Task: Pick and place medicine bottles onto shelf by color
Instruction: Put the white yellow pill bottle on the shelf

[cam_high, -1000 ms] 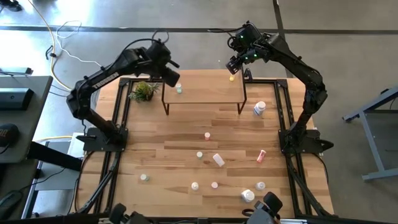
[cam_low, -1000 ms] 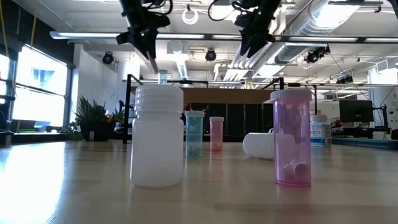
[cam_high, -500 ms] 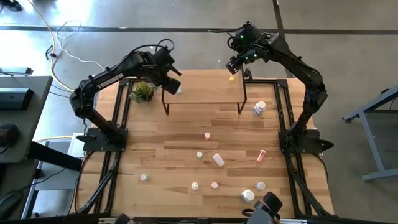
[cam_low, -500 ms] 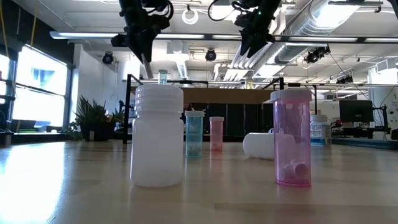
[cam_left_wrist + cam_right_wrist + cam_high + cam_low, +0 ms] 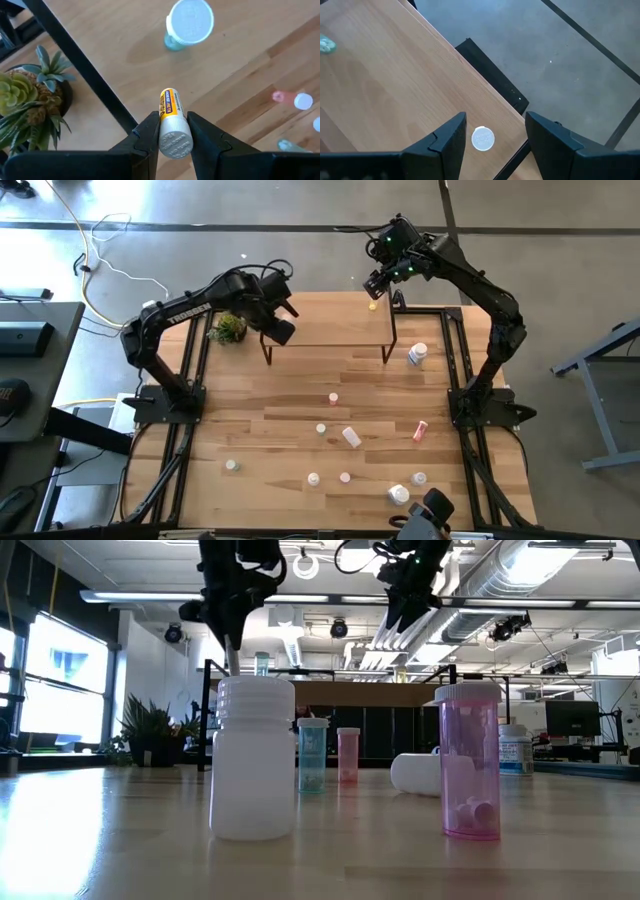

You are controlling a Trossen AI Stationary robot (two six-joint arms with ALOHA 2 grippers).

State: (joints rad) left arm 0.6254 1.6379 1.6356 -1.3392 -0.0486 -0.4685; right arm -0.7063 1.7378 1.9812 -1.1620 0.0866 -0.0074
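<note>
overhead camera looks down at a slant, low one level across the table; both wrist cameras overlook the shelf (image 5: 395, 75).

1. You are working in a robotics lab or workshop hall, not a home.
2. The grey concrete floor (image 5: 560, 240) around the wooden desk (image 5: 300, 390) shows it, with a loose cable (image 5: 95, 255) trailing across it at far left.
3. Level across the desk, you see exposed ceiling ducts (image 5: 500, 580), strip lights and big windows (image 5: 60, 680) on the left.
4. Monitors (image 5: 572, 718) stand at far right.
</note>
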